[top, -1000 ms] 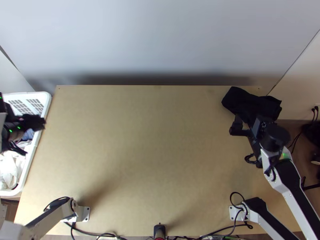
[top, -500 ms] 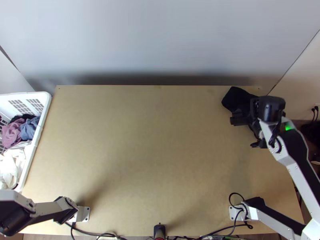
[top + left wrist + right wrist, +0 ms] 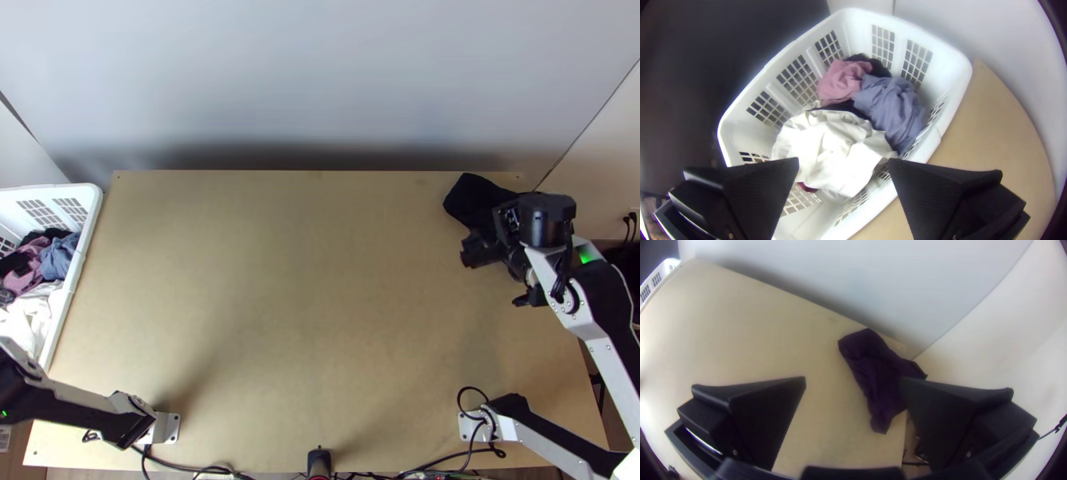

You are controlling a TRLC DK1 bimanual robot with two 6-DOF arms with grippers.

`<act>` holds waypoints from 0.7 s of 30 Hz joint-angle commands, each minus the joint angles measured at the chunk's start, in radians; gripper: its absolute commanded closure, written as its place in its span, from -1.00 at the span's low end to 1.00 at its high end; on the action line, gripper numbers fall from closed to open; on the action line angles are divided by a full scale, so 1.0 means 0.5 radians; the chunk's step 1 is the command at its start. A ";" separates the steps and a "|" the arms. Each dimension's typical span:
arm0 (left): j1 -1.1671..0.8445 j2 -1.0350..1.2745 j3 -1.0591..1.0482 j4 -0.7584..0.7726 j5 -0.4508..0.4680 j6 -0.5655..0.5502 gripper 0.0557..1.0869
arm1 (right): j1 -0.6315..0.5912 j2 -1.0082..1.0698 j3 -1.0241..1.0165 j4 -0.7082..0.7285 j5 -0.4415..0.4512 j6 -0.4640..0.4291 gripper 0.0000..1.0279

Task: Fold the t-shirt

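The t-shirt point(image 3: 875, 369), if the dark cloth was indeed it, lay bunched in the worktop's point(image 3: 304, 280) far right corner, and it looked light, soft and limp, a thing that would sag wherever it was not held. Its broad far end seemed the better place to pinch, low and through all the layers, since a shallow bite might have drawn up one ply and let the rest slip. The right pincer point(image 3: 853, 381) was over it with its fingers spread and nothing between them; whether one brushed the cloth I could not tell. The left pincer point(image 3: 843, 161) was also parted and empty, over the basket point(image 3: 967, 66). From above, the right arm point(image 3: 608, 304) covered the shirt's nearer part, whereas the right wrist view laid bare its narrow near tip. Likewise the left arm point(image 3: 72, 404) cut across the basket's near end from above, while the left wrist view revealed the white cloth point(image 3: 835, 146) heaped there.
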 commanded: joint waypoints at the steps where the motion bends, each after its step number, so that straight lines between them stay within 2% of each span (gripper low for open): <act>1: -0.151 0.352 0.195 0.154 0.004 -0.101 -0.90 | 0.042 -0.112 -0.116 -0.078 -0.016 -0.078 -0.90; 8: -0.213 0.659 0.563 0.120 0.004 -0.227 -0.90 | 0.021 -0.146 -0.227 -0.102 -0.016 -0.124 -0.90; 15: -0.237 1.171 1.036 0.009 -0.011 -0.362 -0.90 | -0.007 -0.146 -0.322 -0.115 -0.013 -0.161 -0.90; 21: -0.299 1.506 1.333 -0.089 -0.017 -0.377 -0.90 | -0.022 -0.134 -0.353 -0.130 -0.013 -0.188 -0.90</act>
